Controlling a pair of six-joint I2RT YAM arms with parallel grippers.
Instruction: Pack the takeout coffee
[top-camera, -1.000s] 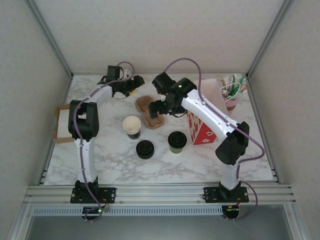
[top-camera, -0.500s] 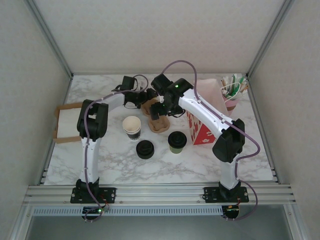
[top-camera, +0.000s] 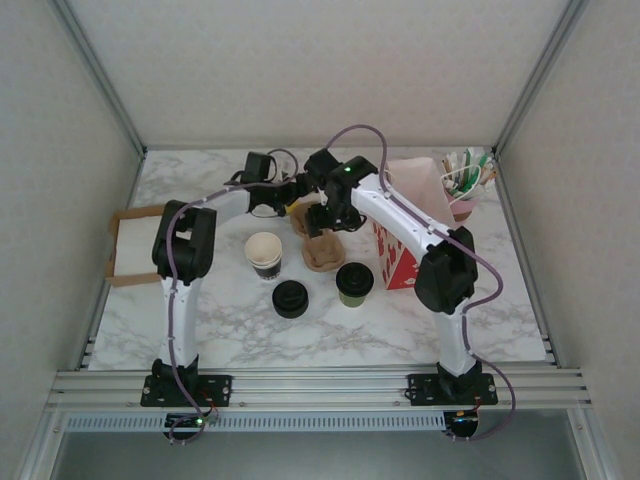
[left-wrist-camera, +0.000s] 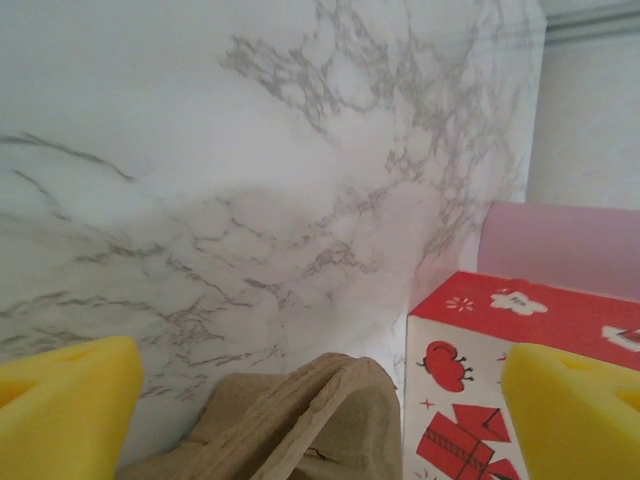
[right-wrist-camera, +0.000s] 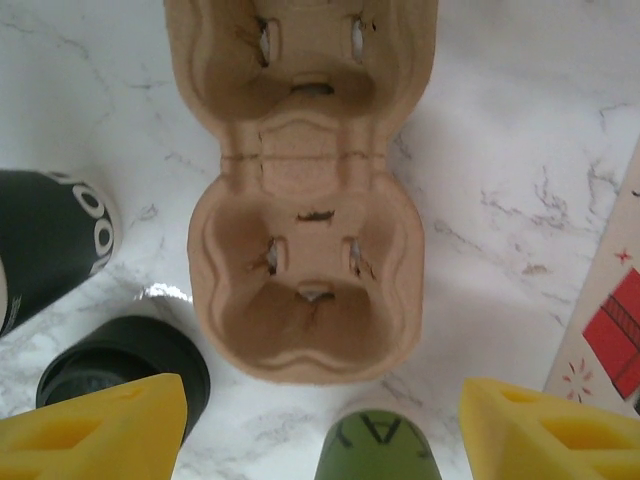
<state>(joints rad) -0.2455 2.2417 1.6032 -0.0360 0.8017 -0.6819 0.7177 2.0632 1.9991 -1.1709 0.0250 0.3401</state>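
The left gripper (left-wrist-camera: 320, 400) has swung right across the far side of the marble table (top-camera: 230, 330) to the far end of the cardboard cup carrier (top-camera: 322, 252), its fingers wide apart. The right gripper (right-wrist-camera: 322, 400), also wide, hovers over the carrier, which now lies nearer. The takeout coffee (top-camera: 354, 282) stays upright just near of it, left of the red box (top-camera: 398, 262).

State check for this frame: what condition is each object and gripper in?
takeout coffee: lidded, upright on the table, not yet packed.
lidless cup: upright, open-topped.
loose lid: lying on the table, on no cup.
cup carrier: lying flat, both pockets empty.
left gripper: open, empty.
right gripper: open, empty.
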